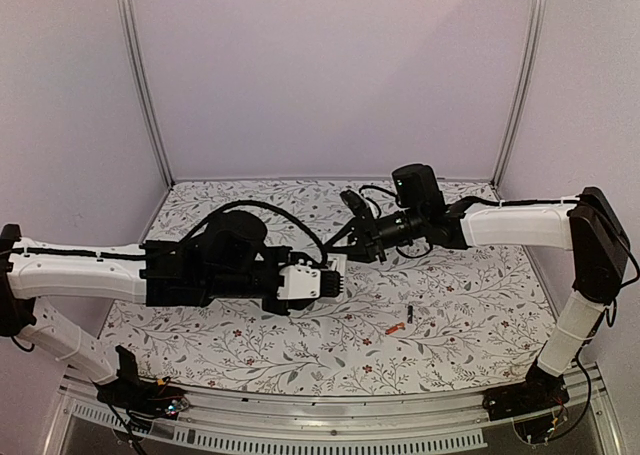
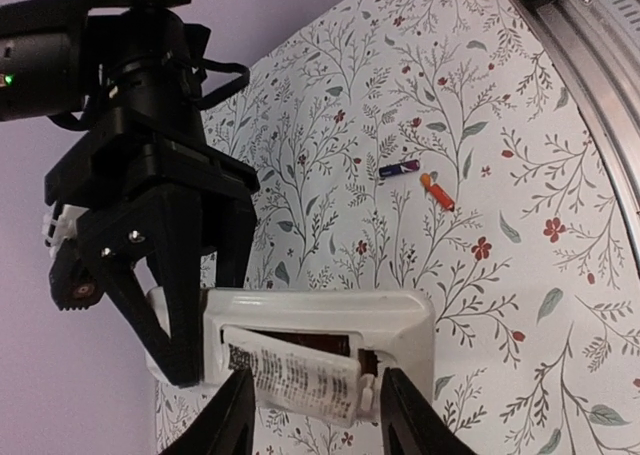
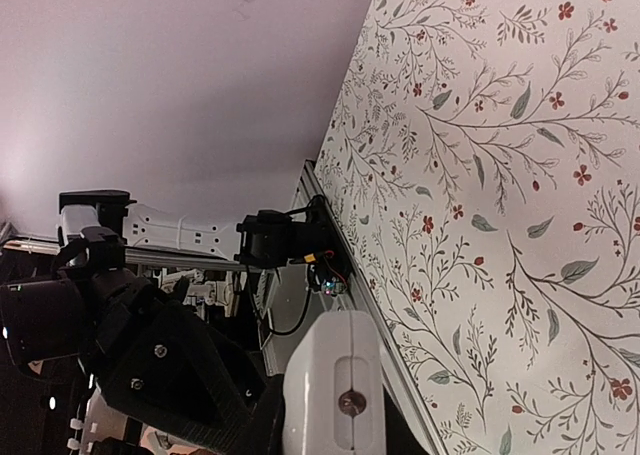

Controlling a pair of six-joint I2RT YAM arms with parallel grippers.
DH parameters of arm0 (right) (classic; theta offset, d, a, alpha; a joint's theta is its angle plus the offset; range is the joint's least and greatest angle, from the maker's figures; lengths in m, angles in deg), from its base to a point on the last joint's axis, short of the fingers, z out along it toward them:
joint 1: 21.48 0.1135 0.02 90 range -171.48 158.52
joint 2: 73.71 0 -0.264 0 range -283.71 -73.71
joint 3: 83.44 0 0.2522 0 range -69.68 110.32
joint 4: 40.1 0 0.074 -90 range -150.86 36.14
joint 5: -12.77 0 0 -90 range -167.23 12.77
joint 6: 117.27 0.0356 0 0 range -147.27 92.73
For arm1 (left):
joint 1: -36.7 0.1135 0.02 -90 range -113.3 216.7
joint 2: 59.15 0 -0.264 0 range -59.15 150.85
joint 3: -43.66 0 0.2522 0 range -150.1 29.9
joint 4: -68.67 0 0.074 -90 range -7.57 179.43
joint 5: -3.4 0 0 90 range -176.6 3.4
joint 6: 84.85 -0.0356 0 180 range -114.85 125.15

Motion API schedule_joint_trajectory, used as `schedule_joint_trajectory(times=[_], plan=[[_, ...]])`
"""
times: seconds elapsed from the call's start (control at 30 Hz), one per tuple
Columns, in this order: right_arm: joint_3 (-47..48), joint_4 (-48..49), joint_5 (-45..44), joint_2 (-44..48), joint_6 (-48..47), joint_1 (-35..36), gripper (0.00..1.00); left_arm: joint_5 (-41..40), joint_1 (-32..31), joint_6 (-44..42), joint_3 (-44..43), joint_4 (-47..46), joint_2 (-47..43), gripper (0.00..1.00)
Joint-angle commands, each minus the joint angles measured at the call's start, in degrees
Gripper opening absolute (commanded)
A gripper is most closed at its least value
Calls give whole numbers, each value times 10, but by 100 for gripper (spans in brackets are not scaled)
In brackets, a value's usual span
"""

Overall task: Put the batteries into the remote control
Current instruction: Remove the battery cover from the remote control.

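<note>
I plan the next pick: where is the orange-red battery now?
In the top view, the orange-red battery lies on the table right of centre, beside the black battery, nearer the bases than the remote control.

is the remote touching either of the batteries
Apart. Left wrist view: the black battery and orange battery lie on the table, well away from the remote.

Slim white remote control (image 2: 330, 320), held off the table (image 2: 520, 305) btwn left gripper (image 2: 318, 400) & right gripper (image 2: 210, 320), long side roughly level. Back faces left wrist cam: battery bay shows dark, w/ a labelled white flap tilted across it. Black battery (image 2: 399, 169) & orange-red battery (image 2: 437, 191) lie near each other on the table, well apart from the remote.
</note>
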Motion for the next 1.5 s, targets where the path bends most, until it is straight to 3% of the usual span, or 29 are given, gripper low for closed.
schedule_joint_trajectory(times=[0.0, 0.27, 0.47, 0.63, 0.77, 1.03, 1.47], plan=[[-5, 26, 8, 4, 15, -4, 0, -5, 1, -5, 3, 6, 16, 45], [-31, 54, -19, 7, 38, -23, 0, -23, 2, 45, -10, 6, 13, 65], [-59, 110, -55, 7, 64, -39, 0, -43, 12, 222, -34, -3, 16, 72], [-73, 148, -78, 9, 74, -49, 0, -45, 35, 414, -91, 37, 50, 71], [-75, 150, -82, 9, 70, -50, 0, -46, 44, 502, -170, 117, 108, 66], [-80, 151, -86, 13, 65, -49, 0, -43, 58, 550, -225, 162, 164, 62], [-83, 151, -85, 23, 59, -51, 0, -46, 60, 543, -249, 207, 211, 49]])
